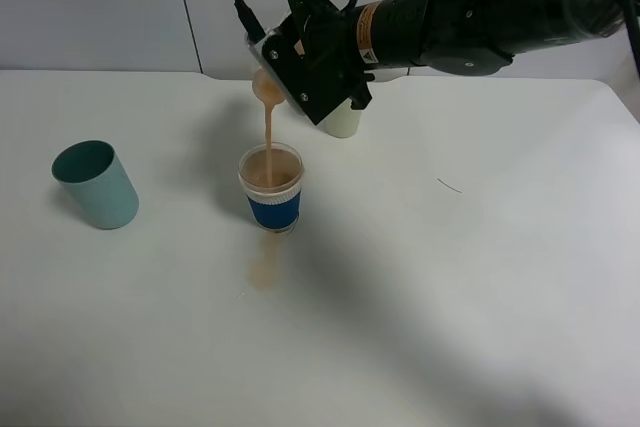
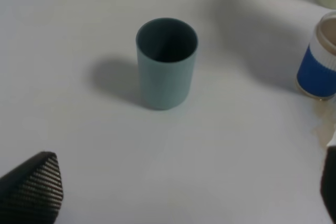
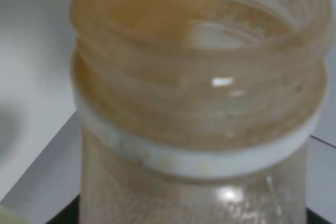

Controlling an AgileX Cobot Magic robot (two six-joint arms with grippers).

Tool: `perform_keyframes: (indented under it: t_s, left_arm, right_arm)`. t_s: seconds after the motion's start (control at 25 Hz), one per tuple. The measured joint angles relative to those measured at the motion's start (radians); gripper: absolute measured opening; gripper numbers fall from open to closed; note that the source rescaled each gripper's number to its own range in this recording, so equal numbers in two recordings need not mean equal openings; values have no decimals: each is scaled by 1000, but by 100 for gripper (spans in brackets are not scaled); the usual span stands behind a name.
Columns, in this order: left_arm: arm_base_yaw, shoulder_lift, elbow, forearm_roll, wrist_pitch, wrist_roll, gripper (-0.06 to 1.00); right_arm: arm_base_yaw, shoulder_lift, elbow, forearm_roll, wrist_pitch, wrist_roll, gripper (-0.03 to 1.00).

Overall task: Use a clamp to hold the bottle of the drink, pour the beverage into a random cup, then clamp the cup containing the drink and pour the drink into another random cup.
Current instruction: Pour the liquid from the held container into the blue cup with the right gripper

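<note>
The right fingers [image 1: 318, 72] were clamped on the bottle [image 3: 194, 103], holding it tipped well over with its open threaded mouth pointing down and toward the left side of the surface [image 1: 480, 277]. The wrist camera looked straight along the bottle's neck, where a white ring sat under the threads and tan drink had pooled at the lip. From that mouth a thin stream of drink [image 1: 269, 132] fell into the clear cup with the blue sleeve [image 1: 271, 190], which stood upright directly below and was filled with the tan liquid close to its rim. A small tan puddle [image 1: 264, 269] lay on the surface just in front of that cup. A cream cup [image 1: 342, 121] stood just behind the right fingers, partly hidden by them. The right arm [image 1: 480, 12] reached in from the far right, stretched out above the surface.

The left fingers [image 2: 31, 187] stood wide apart and held nothing, with only their dark tips showing at the edges of the left wrist view. The teal cup [image 2: 167, 64] stood upright and empty near the left side of the surface, well apart from the blue-sleeved cup.
</note>
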Motion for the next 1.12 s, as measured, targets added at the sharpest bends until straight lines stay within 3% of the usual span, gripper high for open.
perform_keyframes:
  t_s: [1.12]
  left_arm:
    - [0,0,0,0,0,0,100]
  right_arm:
    - [0,0,0,12,5,-159,0]
